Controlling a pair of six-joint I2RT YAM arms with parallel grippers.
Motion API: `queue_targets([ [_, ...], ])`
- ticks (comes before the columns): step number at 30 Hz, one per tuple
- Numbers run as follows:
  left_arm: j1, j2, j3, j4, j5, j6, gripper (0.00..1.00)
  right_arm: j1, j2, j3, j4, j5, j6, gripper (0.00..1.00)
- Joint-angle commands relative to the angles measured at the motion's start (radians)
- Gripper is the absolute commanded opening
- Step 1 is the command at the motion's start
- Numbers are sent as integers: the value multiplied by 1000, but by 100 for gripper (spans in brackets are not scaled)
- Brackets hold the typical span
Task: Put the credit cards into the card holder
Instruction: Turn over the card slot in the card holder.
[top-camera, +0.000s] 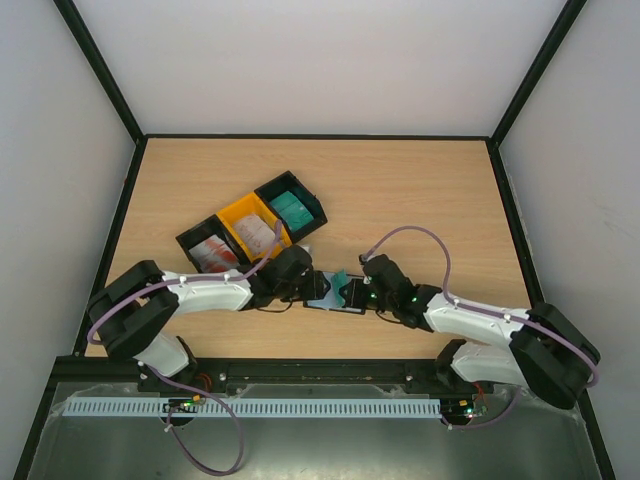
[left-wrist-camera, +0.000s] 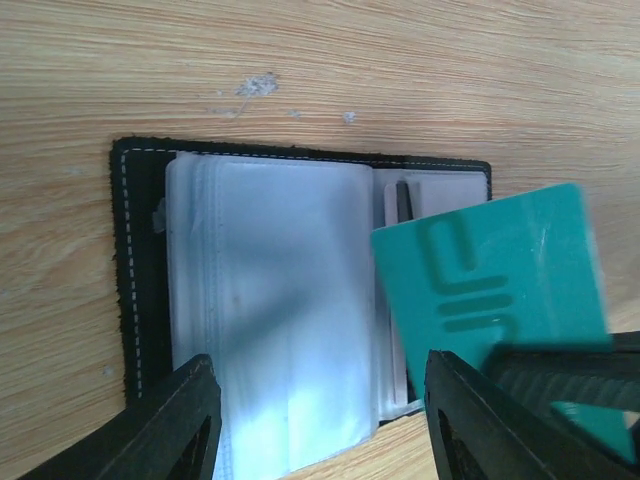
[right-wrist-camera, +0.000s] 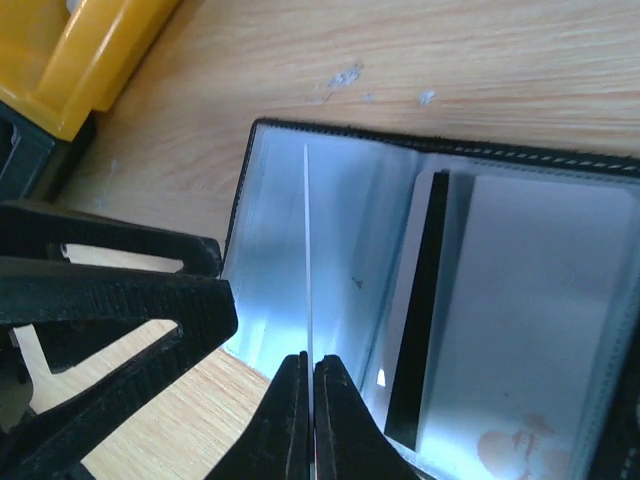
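1. The right pincer is pressing its fingers together on the near edge of a teal card. The rest of the card is jutting out ahead of its fingertips.
2. The holder is lying open on the table, just below and ahead of both pincers. Its clear sleeves are bulging up between them.
3. The left pincer is standing spread, one finger to each side of the sleeve stack, and appears to be gripping nothing. Whether its fingers are touching the film cannot be told.
4. The step in hand is probably the feeding of the card into a sleeve. From the left wrist the card is sitting skewed to the holder's edges, so the right pincer is likely needing to square the leading edge with a sleeve mouth first. Which side the mouths open on cannot be told.
5. A striped card is already sitting in a sleeve just ahead and to the right of the right pincer, so the teal one is needing an empty sleeve.
6. The left pincer is best placed to pin the holder or part one sleeve, so that nothing is sliding away from the push.
7. The film is looking limp and the grip is narrow. A slow, shallow push is the safer choice, since the card may be pivoting or the sleeve buckling under a fast one.
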Motion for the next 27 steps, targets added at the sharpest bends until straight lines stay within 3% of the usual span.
queue_targets([
  [1,9,13,-17,53,44,-5,57,6,53,-2,69,-86,-27,2],
  [21,23,21,-18,41,47,-17,58,6,140,-20,-122,88,40,2],
  [27,24,41,-17,70,79,-17,53,6,127,-19,-134,104,40,2],
])
